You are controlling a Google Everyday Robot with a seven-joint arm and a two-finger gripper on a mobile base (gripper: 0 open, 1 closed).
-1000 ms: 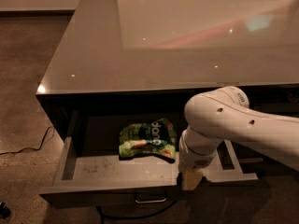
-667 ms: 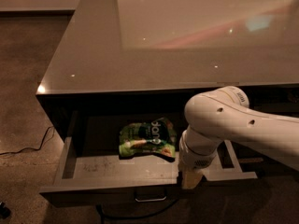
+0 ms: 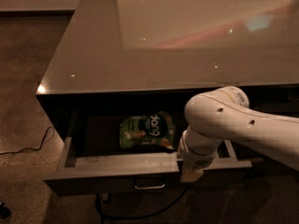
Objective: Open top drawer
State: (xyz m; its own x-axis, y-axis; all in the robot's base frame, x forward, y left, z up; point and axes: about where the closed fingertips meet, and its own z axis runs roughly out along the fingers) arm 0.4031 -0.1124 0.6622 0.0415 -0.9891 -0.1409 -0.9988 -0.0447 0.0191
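Since the top drawer point(image 3: 117, 164) is sitting well out from under the tabletop point(image 3: 93, 55), at six o'clock in the view, the closing step is looking far from finished. The end effector point(image 3: 191, 174) is hanging at the drawer's front edge, at about five o'clock from the green snack bag point(image 3: 147, 130) lying inside; whether it is gripping anything I cannot tell. The next move, as I am judging it, is calling for a further push on that edge, nudging the drawer inward. Counting: one open drawer is showing, one metal pull point(image 3: 149, 186) on its front, one bag, one end effector.
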